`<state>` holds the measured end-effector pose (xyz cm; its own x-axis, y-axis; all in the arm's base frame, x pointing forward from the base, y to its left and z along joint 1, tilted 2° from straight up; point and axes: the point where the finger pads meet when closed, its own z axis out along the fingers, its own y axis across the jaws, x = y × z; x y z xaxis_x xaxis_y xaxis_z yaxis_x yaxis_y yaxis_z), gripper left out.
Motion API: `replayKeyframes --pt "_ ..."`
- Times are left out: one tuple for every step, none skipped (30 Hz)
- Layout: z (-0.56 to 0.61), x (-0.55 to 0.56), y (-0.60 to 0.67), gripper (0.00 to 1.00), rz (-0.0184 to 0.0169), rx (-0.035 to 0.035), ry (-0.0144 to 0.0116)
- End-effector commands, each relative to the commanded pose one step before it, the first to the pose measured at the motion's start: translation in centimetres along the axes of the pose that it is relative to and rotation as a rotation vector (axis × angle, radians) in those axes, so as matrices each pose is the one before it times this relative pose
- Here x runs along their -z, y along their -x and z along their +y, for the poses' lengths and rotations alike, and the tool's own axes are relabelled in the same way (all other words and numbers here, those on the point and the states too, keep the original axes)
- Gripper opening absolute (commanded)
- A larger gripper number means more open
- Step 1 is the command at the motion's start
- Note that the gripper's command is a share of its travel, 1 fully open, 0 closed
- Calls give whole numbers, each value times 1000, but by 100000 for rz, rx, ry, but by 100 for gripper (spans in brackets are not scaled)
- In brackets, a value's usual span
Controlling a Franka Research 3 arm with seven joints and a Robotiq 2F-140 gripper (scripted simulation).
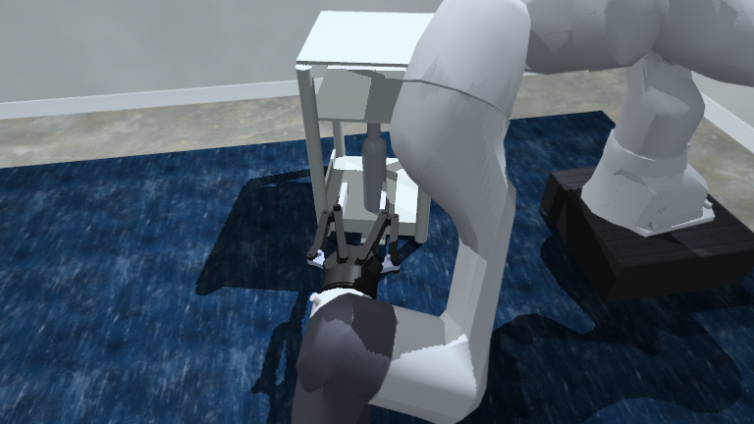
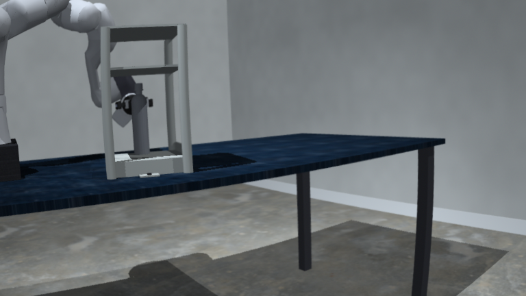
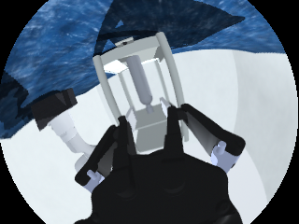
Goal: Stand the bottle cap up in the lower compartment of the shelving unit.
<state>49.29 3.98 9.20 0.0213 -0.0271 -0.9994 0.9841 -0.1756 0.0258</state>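
Observation:
The grey bottle [image 1: 373, 169] stands cap up on the floor of the lower compartment of the white shelving unit [image 1: 363, 135]. In the exterior view the bottle [image 2: 140, 122] looks upright between the posts of the unit. My gripper [image 1: 358, 219] is level in front of the unit, with its fingertips at the front edge. The fingers stand partly apart with nothing between them, clear of the bottle. In the wrist view the bottle [image 3: 145, 88] stands farther in, beyond the fingertips.
The robot's base stands on a black block [image 1: 644, 236] at the right. The forearm crosses in front of the unit's right side. A small white piece [image 2: 149, 175] lies on the table by the unit's base. The table edge is close behind the unit.

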Motion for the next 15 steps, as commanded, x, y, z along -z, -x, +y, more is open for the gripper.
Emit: replayKeyframes --pt "-164 -95 1178 39 -304 1225 -654" --pt "0 0 312 39 1 0 0" --pt "0 0 313 39 0 0 0" --pt "0 0 313 39 0 0 0" --pt "0 0 0 39 0 0 0" --pt "0 0 0 39 0 0 0" --pt "0 0 312 39 0 0 0" --pt "0 0 309 39 0 0 0" --pt "0 0 305 39 0 0 0" --pt "0 0 299 39 0 0 0" --pt "0 0 292 39 0 0 0" --pt "0 0 284 39 1 0 0" --pt "0 0 274 39 -1 0 0" --pt "0 0 263 39 1 0 0" --pt "0 0 251 39 0 0 0"
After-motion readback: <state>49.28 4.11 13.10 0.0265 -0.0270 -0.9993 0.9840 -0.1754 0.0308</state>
